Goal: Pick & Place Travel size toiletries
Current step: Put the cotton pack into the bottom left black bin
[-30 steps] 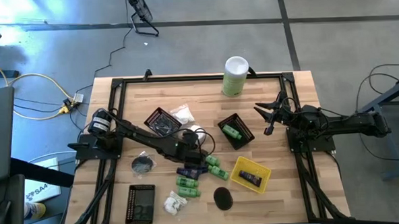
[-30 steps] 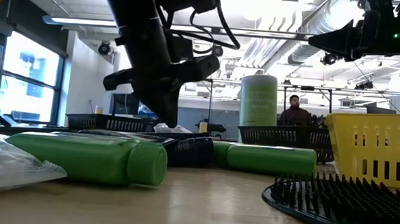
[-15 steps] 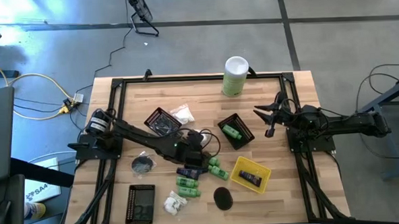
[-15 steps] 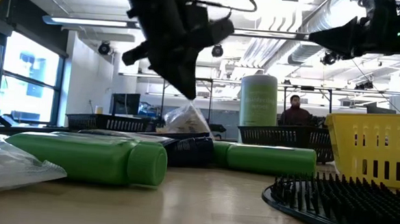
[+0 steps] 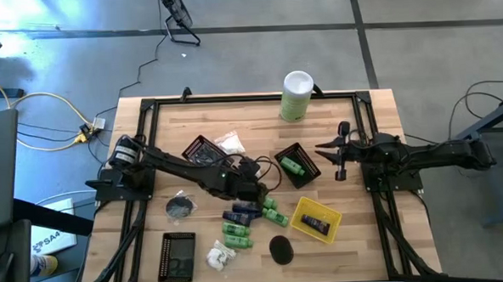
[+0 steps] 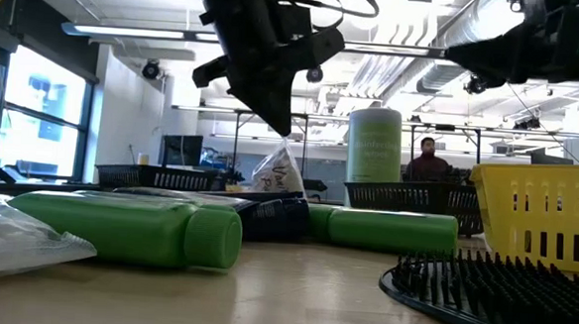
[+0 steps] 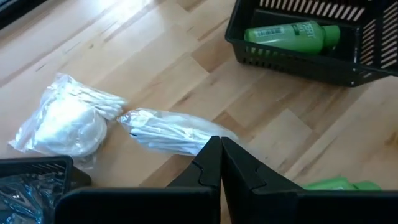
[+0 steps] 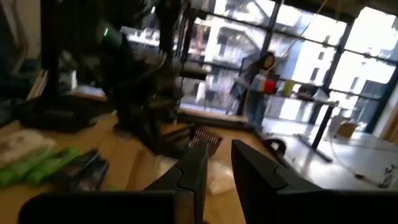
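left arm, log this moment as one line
left gripper: shut on white packet, lifted off table | right gripper: moving above table's right side, empty

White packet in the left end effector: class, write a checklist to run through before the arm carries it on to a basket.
1. Left end effector shut on the white packet: ok.
2. Packet off the table, hanging free in the low view: ok.
3. Grip firm enough to travel, since only one end is pinched: cannot tell.
4. Black basket holding a green bottle has free floor: ok.
5. Right end effector out of the way, at the table's right side: ok.
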### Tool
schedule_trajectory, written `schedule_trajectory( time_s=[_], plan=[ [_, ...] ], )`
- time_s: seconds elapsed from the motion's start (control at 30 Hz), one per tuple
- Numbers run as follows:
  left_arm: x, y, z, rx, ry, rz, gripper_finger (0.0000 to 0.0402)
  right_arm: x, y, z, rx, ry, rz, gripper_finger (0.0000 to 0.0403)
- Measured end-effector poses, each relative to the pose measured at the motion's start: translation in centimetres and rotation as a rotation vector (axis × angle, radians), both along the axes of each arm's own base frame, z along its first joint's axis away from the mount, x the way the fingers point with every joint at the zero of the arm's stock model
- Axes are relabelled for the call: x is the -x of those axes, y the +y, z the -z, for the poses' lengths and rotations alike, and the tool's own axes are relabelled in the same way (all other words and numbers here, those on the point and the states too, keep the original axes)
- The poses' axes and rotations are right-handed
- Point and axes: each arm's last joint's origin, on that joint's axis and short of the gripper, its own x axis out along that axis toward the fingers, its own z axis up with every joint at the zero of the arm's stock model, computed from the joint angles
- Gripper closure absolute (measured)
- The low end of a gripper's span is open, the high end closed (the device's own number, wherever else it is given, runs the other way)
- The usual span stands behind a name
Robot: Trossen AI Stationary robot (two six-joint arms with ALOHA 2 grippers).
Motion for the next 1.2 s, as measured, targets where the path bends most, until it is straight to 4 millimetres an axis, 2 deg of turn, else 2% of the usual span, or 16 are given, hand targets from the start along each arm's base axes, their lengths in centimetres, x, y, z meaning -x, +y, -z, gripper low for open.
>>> schedule_trajectory(
  time_s=[0.23,0.43,0.57,0.9,1.03,1.2],
  plan=[
    [-0.2,1.0,0.0,-0.023,0.021,0.010,0.0401,-0.9,-0.1,0.5,-0.022,0.031,-0.002,0.0337],
    [-0.2,1.8,-1.1,-0.055,0.004,0.028,0.0401,-1.7,-0.1,0.9,-0.037,0.049,0.004,0.0327],
    [-0.2,2.4,-2.3,-0.081,-0.033,0.046,0.0401,-2.2,-0.2,1.1,-0.059,0.046,0.025,0.0305],
    [-0.5,3.4,-3.3,-0.110,-0.062,0.085,0.0401,-3.5,-0.3,1.7,-0.094,0.039,0.009,0.0220],
    [-0.5,3.2,-3.2,-0.051,-0.061,0.109,0.0401,-3.6,-0.3,1.9,-0.080,0.055,0.016,0.0208],
    [-0.4,2.8,-3.0,0.052,-0.052,0.155,0.0401,-3.5,-0.3,1.8,-0.078,0.049,0.020,0.0213]
  ],
)
